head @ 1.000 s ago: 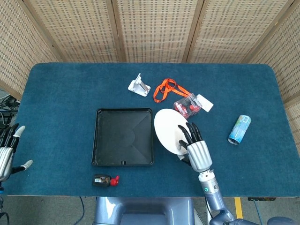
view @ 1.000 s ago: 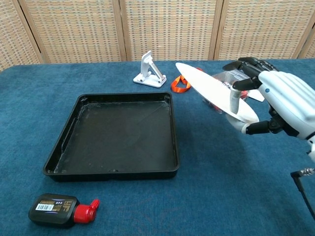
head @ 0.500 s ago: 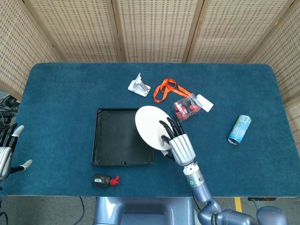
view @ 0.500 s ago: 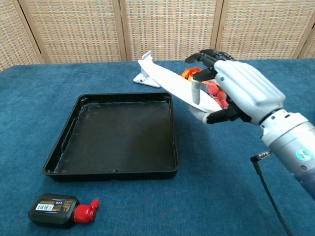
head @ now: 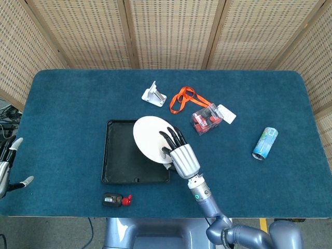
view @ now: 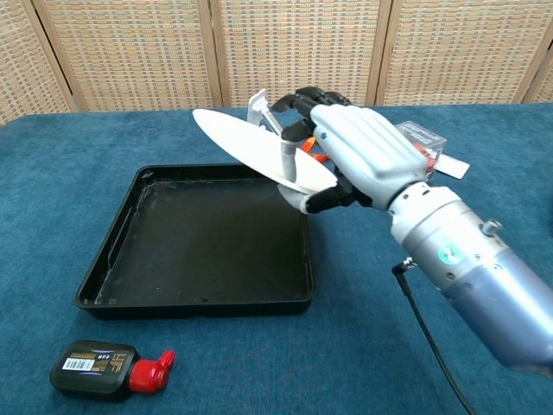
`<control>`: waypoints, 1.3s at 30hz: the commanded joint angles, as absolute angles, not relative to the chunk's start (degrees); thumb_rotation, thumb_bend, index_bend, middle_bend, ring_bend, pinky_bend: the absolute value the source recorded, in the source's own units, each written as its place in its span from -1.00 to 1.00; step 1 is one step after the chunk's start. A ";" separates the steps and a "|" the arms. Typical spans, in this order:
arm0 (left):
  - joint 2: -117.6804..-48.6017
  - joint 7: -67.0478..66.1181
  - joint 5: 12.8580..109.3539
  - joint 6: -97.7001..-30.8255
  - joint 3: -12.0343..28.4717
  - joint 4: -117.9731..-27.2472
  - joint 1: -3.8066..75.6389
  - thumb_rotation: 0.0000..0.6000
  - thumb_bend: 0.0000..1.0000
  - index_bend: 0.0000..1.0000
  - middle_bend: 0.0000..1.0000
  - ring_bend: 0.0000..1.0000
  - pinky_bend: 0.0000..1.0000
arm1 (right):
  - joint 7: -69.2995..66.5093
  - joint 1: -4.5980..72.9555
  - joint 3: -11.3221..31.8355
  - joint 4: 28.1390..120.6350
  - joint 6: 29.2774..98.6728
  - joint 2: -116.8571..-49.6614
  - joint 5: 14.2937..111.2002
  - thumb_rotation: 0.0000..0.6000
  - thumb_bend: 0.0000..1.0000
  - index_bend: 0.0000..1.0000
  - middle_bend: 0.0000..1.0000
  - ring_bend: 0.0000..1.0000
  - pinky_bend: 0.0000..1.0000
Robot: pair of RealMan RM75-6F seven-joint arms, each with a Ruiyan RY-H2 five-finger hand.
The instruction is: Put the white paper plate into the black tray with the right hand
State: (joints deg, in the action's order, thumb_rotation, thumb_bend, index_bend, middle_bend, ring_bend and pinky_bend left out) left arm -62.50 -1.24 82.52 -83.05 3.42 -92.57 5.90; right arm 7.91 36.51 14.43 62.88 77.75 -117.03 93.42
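Carrying the white paper plate by its near rim, the right hand pinches it between thumb and fingers, tilted, in the air above the right side of the black tray. To finish well, the hand should probably travel further left until the plate is centred (its high edge points away from the hand), level it, lower it, then let go. The left hand waits at the table's edge, fingers apart, holding nothing.

Right hand gripping, raised; left hand seemingly open.
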 commanded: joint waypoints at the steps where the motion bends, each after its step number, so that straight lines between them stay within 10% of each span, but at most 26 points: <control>1: -62.42 -0.67 82.20 -82.83 3.55 -92.27 5.95 1.00 -0.90 -1.00 -1.00 -1.00 -1.00 | 7.50 38.52 15.87 61.12 76.52 -119.04 92.28 1.00 0.20 0.35 -0.53 -1.00 -0.78; 39: -61.63 2.38 79.86 -80.87 4.24 -91.34 6.30 1.00 -0.90 -1.00 -1.00 -1.00 -1.00 | 4.86 48.46 18.28 50.16 73.76 -129.73 88.78 1.00 0.17 0.35 -0.54 -1.00 -0.78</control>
State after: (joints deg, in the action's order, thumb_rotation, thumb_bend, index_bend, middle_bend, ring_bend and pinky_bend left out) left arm -61.62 2.37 79.86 -80.87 4.24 -91.35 6.29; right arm 4.94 48.27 18.14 50.39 73.84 -129.51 88.92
